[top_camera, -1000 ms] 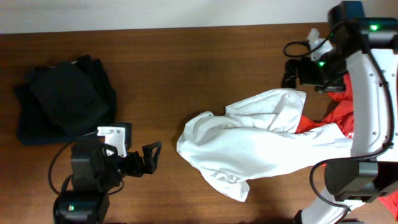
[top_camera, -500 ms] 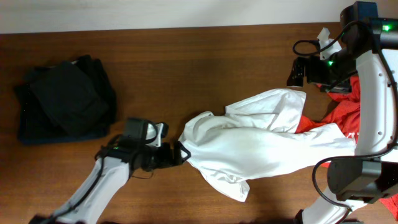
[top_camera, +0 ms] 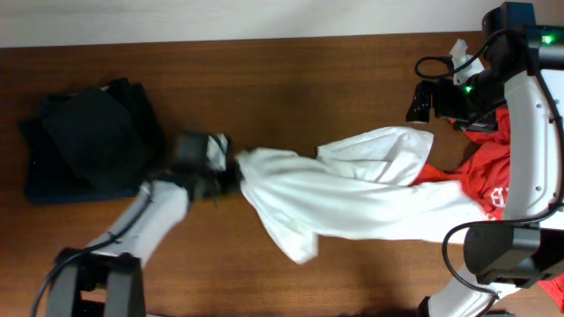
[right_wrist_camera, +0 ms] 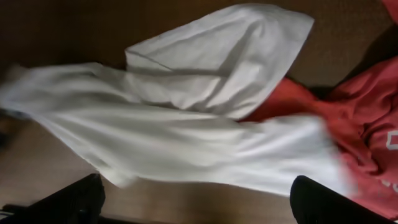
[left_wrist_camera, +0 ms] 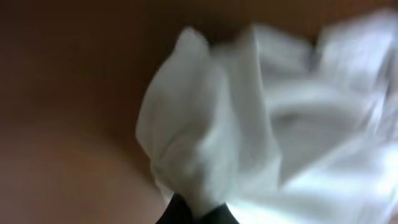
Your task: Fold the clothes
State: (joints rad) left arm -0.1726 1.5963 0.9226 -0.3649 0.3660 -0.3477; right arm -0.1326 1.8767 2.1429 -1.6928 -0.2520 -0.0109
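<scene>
Where the white shirt [top_camera: 352, 198] narrows to a bunched point at its left end, the left tool [top_camera: 231, 173] is clamped on the cloth. The left wrist view is blurred. It shows white folds gathering down to dark fingers [left_wrist_camera: 176, 214] at the bottom edge.

The shirt lies drawn out left to right across the middle of the brown surface [top_camera: 291, 79]. One loose flap is folded up at its upper right. Its right end lies over a red shirt [top_camera: 480, 158], which shows some white lettering near the right edge.

Right tool [top_camera: 419, 99]: hangs over the surface, just beyond the flap. In the right wrist view its two fingers [right_wrist_camera: 68, 202] stand wide apart at the lower corners, with nothing between them. White and red cloth lie below.

A pile of dark clothes [top_camera: 88, 141] sits at the far left of the surface, near the left arm and apart from the white shirt.
</scene>
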